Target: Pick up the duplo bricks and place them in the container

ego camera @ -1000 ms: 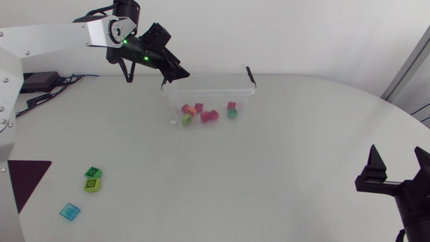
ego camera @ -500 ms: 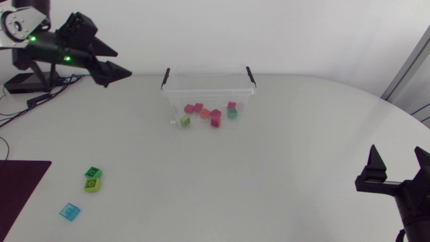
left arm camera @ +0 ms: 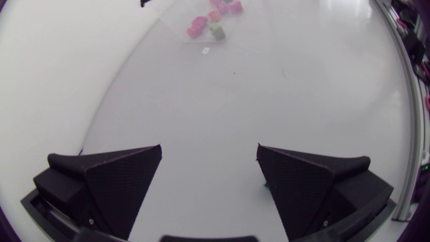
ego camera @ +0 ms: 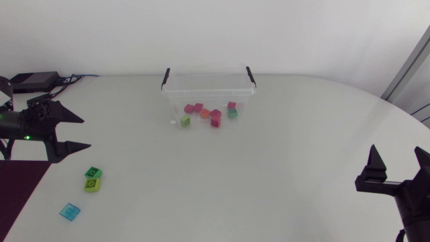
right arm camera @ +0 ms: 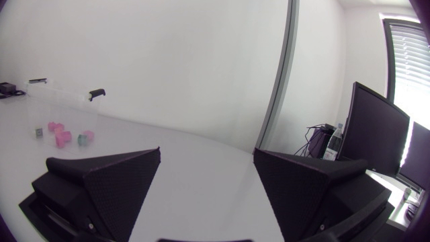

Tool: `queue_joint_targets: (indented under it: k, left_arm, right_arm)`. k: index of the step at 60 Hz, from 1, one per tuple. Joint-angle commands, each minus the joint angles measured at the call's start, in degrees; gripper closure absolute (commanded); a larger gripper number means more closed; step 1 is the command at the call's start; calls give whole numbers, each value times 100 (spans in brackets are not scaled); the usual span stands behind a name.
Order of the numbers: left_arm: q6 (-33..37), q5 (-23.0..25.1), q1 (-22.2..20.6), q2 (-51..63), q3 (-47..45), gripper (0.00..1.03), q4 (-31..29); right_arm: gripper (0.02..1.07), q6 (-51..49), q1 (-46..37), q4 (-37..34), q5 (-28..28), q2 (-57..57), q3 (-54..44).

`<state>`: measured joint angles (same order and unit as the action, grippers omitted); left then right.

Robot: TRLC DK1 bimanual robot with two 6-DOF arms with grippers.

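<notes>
From above, the clear container [ego camera: 245, 91] stands at the far side of the desk [ego camera: 282, 168], with black clips on its two ends. Inside it lies a cluster of bricks [ego camera: 208, 115]: several pink, one orange, and a green one at either end of the cluster. Well away from the container, toward the near left, a green brick [ego camera: 93, 173] and a lime brick [ego camera: 91, 184] lie touching. A flat blue brick [ego camera: 69, 211] lies apart from them, farther still from the container. The left arm [ego camera: 23, 124] sits far to the container's left, and its jaws are spread wide and hold nothing, just on the container's side of the green brick. The right arm [ego camera: 410, 202] is far to the container's near right, and its jaws are also wide and hold nothing.

From the left wrist, the container [left arm camera: 176, 13] is far ahead of the wide, empty jaws, with its bricks [left arm camera: 213, 28] showing through the wall.

From the right wrist, the container [right arm camera: 64, 94] sits far ahead and off to one side of the wide jaws. Two black clips show, and pink and green bricks [right arm camera: 62, 136] are inside.
</notes>
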<state>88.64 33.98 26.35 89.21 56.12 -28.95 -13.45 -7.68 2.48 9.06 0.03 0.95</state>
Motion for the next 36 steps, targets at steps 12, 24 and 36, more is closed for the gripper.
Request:
queue_joint_targets:
  k: [12,24,36]
  left_arm:
    - [1938,-242,459,756,-163,5,-243]
    - [2685,-612,494,1028,-163,6,-304]
    - [2984,-1025,327,1222,-136,7,-550]
  right_arm:
    - [7,71,-40,-46,8,-38,-121]
    - [7,71,-32,-55,8,-38,-121]
    - [7,71,-40,-55,8,-38,-121]
